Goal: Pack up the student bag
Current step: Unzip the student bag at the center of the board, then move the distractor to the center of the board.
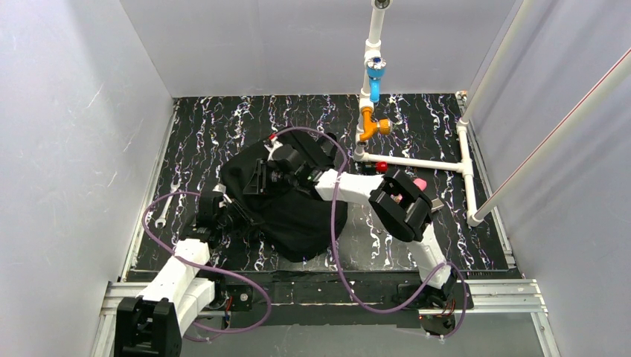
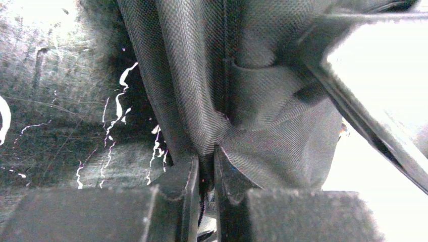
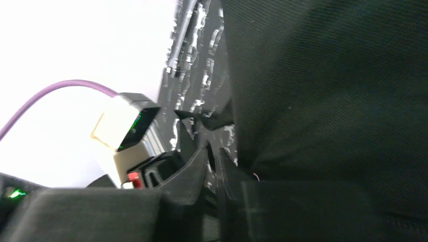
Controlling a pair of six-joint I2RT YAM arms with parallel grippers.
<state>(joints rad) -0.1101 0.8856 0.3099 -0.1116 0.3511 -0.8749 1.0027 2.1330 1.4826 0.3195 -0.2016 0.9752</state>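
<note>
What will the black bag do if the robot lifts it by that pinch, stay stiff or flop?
Probably flop: the bag lies slumped on the table, and its cloth bunches into folds where the left gripper pinches it. It likely won't slip out easily, since the weave looks coarse. It shouldn't roll, being a soft, flattish heap.

student bag [image 1: 298,223] fills centre, pipe frame [image 1: 417,163] blocks far right, wrench [image 1: 168,202] left

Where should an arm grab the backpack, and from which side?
Pinch a raised fabric fold at the left edge of the backpack, coming in low from the left. The soft shell bunches into a thin ridge there, narrow enough for the jaws; the left gripper is shut on such a fold.
</note>
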